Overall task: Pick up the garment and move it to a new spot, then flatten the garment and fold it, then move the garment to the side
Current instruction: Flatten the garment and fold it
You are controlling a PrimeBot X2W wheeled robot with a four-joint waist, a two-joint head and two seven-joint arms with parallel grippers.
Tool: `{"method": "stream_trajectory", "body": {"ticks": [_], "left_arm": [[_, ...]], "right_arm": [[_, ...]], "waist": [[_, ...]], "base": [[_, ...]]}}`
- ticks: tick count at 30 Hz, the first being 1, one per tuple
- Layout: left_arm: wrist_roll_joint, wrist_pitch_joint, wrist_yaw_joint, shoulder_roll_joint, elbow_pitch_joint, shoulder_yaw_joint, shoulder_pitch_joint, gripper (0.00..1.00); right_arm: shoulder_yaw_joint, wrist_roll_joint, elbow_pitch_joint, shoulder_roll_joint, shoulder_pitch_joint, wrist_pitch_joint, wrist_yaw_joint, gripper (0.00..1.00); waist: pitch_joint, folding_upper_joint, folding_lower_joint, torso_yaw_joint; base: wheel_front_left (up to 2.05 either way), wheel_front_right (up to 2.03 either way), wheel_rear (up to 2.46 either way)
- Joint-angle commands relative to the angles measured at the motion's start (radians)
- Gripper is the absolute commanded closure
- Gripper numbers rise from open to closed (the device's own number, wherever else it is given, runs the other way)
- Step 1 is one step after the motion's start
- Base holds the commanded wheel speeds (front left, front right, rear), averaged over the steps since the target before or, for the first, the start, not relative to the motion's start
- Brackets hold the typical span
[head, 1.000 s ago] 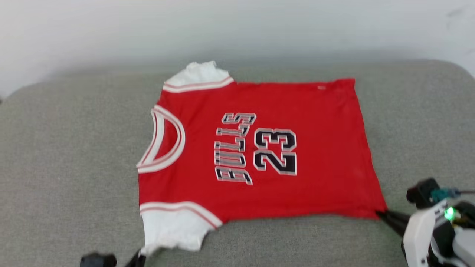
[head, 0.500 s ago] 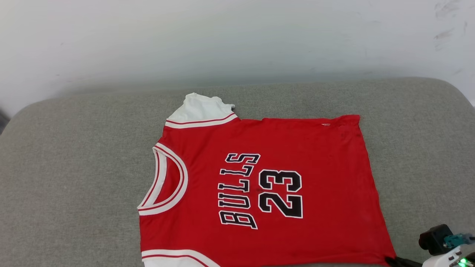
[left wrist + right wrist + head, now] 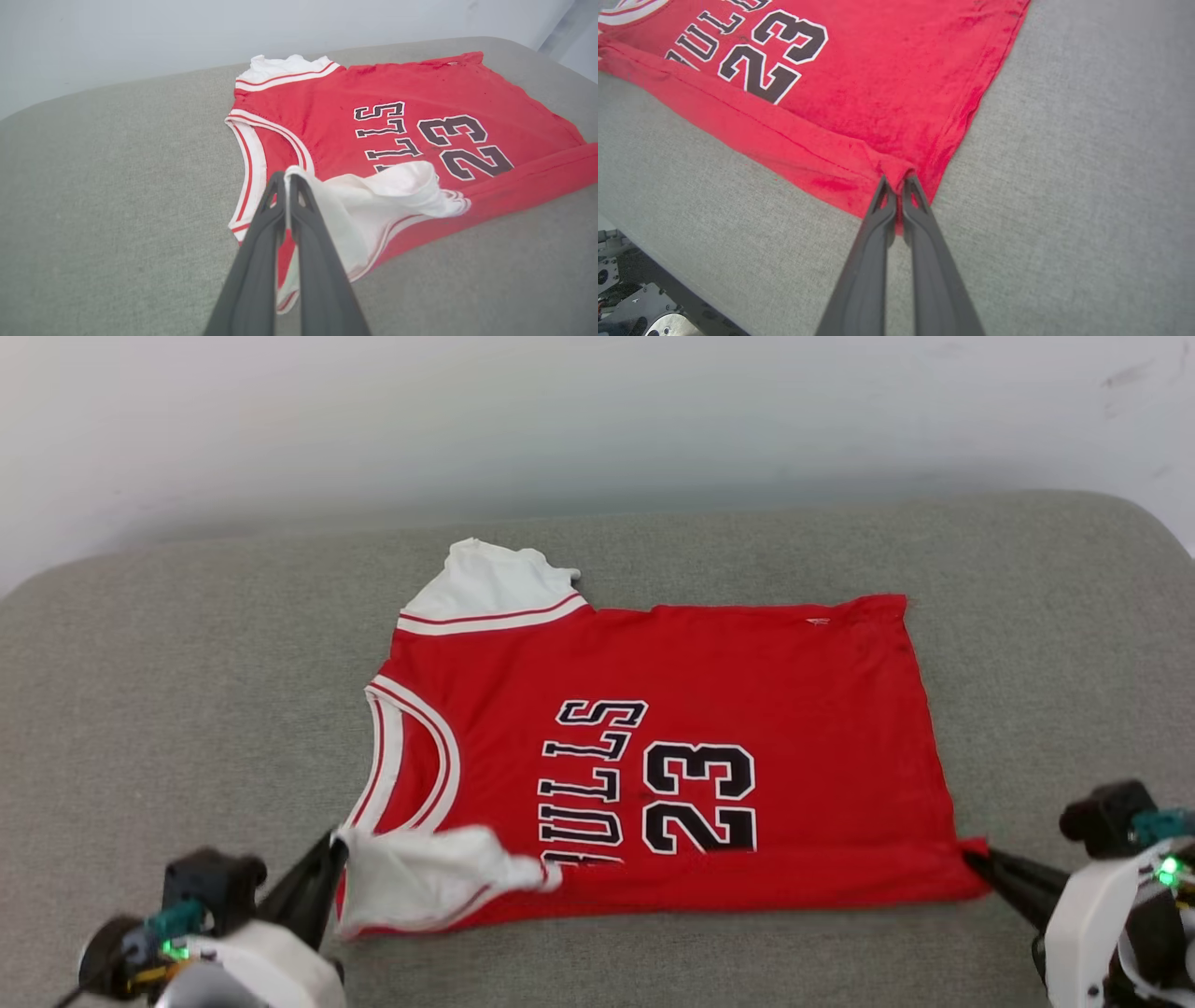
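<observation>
Clamping the left hand (image 3: 286, 179) tight on the near white sleeve (image 3: 373, 200) of the garment (image 3: 747, 653), the right hand (image 3: 899, 181) tight on its near hem corner (image 3: 873, 161); holding that long edge turned inward, apparently for a lengthwise fold; leaving the rest lying flat midway across the grey cushion (image 3: 140, 663).

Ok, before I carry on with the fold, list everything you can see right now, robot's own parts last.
garment: one, red with white sleeves and black "23", spread across the middle of the cushion, near edge turned over onto itself.
cushion: one, grey fabric, under the garment.
wall: one, pale, behind the cushion.
metal parts: a few, grey and dark, below the cushion's edge in the right wrist view; cannot tell what they are.
left gripper: one, dark, lower left, jaws shut on the garment's near white sleeve.
right gripper: one, dark, lower right, jaws shut on the garment's near hem corner.
</observation>
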State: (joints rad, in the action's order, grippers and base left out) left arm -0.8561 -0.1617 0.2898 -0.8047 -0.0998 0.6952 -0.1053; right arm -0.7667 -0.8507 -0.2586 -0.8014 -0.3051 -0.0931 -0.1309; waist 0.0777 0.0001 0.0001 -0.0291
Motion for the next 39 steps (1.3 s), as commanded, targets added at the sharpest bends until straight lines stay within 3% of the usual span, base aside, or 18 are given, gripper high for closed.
{"method": "stream_trajectory", "body": {"ticks": [1,15,25,33,34,35,36,39], "left_arm": [[0.009,0.007,-0.011,0.006,0.007,-0.008,-0.045,1.0],[0.044,0.078,-0.106,0.071,0.225,-0.018,-0.353,1.0],[0.049,0.086,-0.206,0.148,0.477,0.026,-0.461,1.0],[0.041,0.073,-0.282,0.21,0.66,0.05,-0.517,1.0],[0.04,0.074,-0.289,0.207,0.671,0.05,-0.523,0.25],[0.043,0.077,-0.293,0.203,0.679,0.051,-0.531,0.0],[0.049,0.076,-0.298,0.198,0.683,0.053,-0.541,0.0],[0.052,0.094,-0.311,0.181,0.679,0.055,-0.562,0.0]], "right_arm": [[0.021,0.011,0.014,0.013,-0.025,-0.013,0.0,1.0],[0.11,0.059,-0.02,0.098,-0.165,-0.112,0.0,1.0],[0.064,0.07,-0.14,0.156,-0.254,-0.136,0.0,1.0],[-0.001,0.062,-0.194,0.18,-0.285,-0.104,0.0,1.0],[-0.001,0.053,-0.196,0.182,-0.286,-0.097,0.0,0.83],[-0.001,0.047,-0.197,0.18,-0.286,-0.09,0.0,0.41],[-0.003,0.052,-0.193,0.175,-0.288,-0.082,0.0,0.0],[0.002,0.047,-0.178,0.162,-0.282,-0.059,0.0,0.0]], "waist": [[0.014,-0.0001,-0.0001,-0.011],[0.164,-0.0001,-0.0001,-0.038],[0.239,-0.0001,-0.0001,-0.037],[0.226,-0.0001,-0.0001,-0.036],[0.218,-0.0001,-0.0001,-0.035],[0.21,-0.0001,-0.0001,-0.033],[0.202,-0.0001,-0.0001,-0.03],[0.178,-0.0001,-0.0001,-0.022]], "base": [[0.0,0.0,0.0],[0.0,0.0,0.0],[0.0,0.0,0.0],[0.0,0.0,0.0],[0.0,0.0,0.0],[0.0,0.0,0.0],[0.0,0.0,0.0],[0.0,0.0,0.0]]}}
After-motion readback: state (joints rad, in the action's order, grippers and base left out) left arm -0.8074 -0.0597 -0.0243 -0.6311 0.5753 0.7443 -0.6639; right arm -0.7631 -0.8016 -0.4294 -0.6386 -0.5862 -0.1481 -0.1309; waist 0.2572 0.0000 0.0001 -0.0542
